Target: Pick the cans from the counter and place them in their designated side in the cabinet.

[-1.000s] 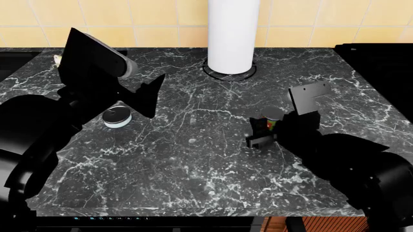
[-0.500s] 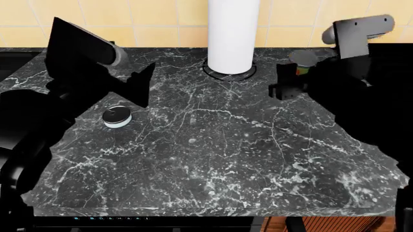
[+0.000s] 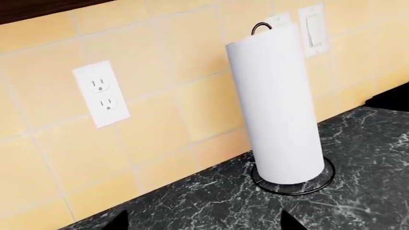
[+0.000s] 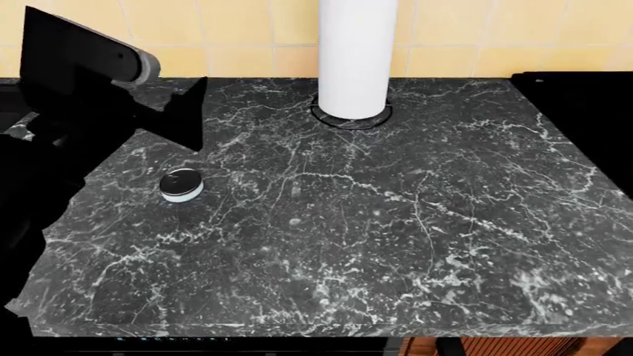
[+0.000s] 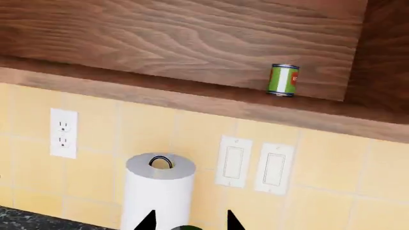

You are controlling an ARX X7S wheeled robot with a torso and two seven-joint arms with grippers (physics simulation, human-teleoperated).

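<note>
The squat white can with a dark top stands on the black marble counter at the left. My left gripper hovers just behind and above it, open and empty; its fingertips are wide apart in the left wrist view. My right gripper is out of the head view, raised in front of the backsplash. It is shut on the green can, whose green rounded edge just shows between the fingertips. Another green-labelled can with a red mark stands in the wooden cabinet above.
The tall white paper-towel roll stands at the back middle of the counter, also in the left wrist view and the right wrist view. The black stove top lies at the right. Light switches and an outlet are on the tiled wall.
My right arm has lifted the green can off the counter and up out of the head view. My left gripper has drawn back toward the far left.
</note>
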